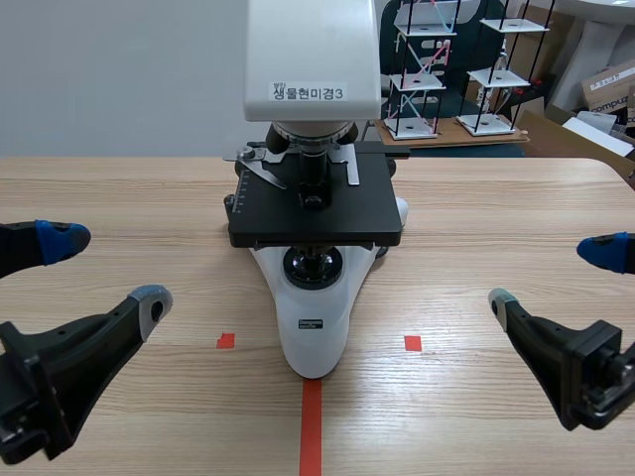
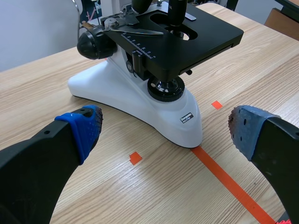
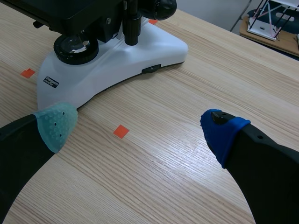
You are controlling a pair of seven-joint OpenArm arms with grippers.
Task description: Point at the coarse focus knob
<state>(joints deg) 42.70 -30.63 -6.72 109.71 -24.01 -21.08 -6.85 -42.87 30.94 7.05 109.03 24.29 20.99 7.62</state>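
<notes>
Standing in the middle of the worktop (image 1: 496,218), the white microscope (image 1: 313,297) faces the robot, its black stage (image 1: 316,213) across the front. The black focus knob (image 2: 96,44) sits on the microscope's left flank, low beside the stage, well ahead of the left gripper (image 1: 107,270) and apart from it. That gripper hangs low with its fingers spread wide, holding nothing. The right gripper (image 1: 551,276) is likewise wide open and empty, off the microscope's other side.
</notes>
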